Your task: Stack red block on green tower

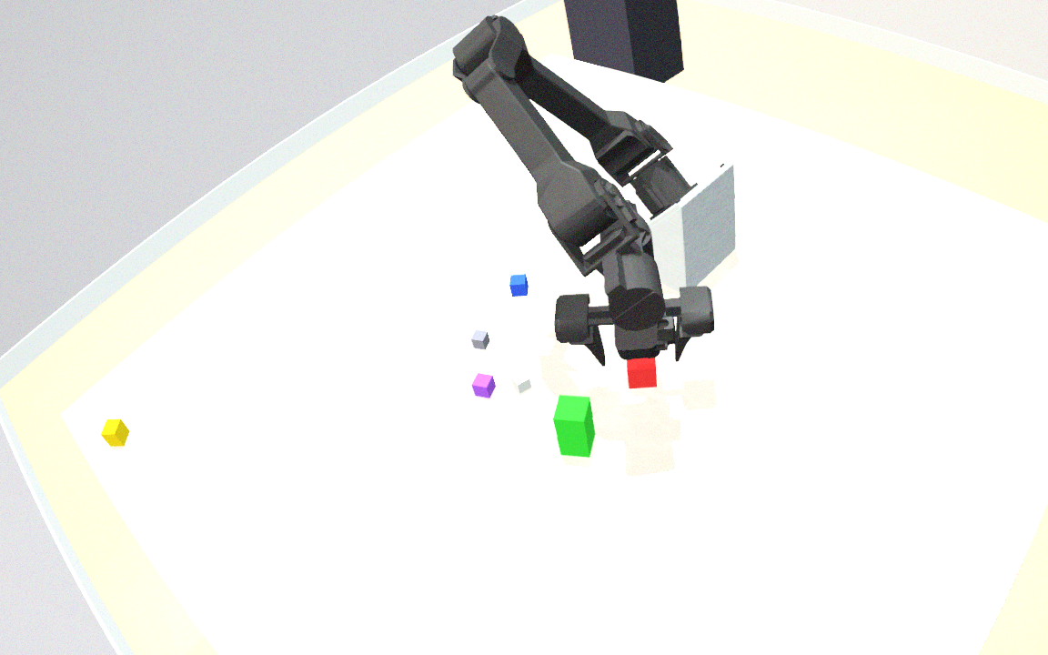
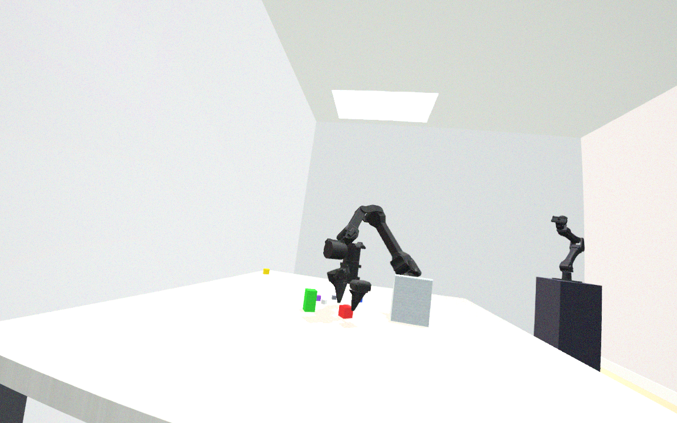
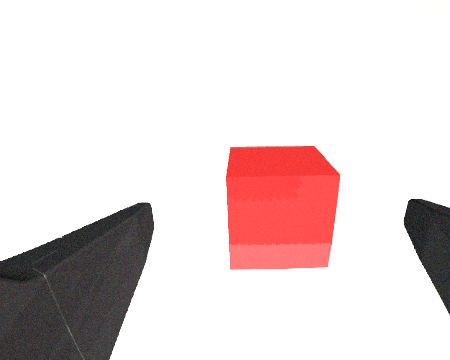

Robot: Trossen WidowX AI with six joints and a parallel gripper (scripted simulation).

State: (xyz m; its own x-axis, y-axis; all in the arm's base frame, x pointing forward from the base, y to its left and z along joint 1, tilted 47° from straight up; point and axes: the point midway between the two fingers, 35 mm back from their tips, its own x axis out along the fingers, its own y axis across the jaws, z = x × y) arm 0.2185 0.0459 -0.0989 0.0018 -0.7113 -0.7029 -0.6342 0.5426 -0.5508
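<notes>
The red block (image 1: pixel 640 374) (image 2: pixel 345 311) (image 3: pixel 281 206) lies on the white table (image 1: pixel 348 505). The green tower (image 1: pixel 574 426) (image 2: pixel 309 299) stands upright a short way to its left and front. My gripper (image 1: pixel 639 356) (image 2: pixel 349 296) (image 3: pixel 279 214) is open and hangs just above the red block, one finger on each side of it, not touching it. Nothing is between the fingers but the block below them.
Small cubes lie left of the gripper: blue (image 1: pixel 518 285), grey (image 1: pixel 479 339), purple (image 1: pixel 483 385), white (image 1: pixel 523 386). A yellow cube (image 1: pixel 115 432) lies far left. A pale grey box (image 1: pixel 702 224) (image 2: pixel 411 301) stands at the arm's base. A dark pedestal (image 2: pixel 567 321) stands beyond the table.
</notes>
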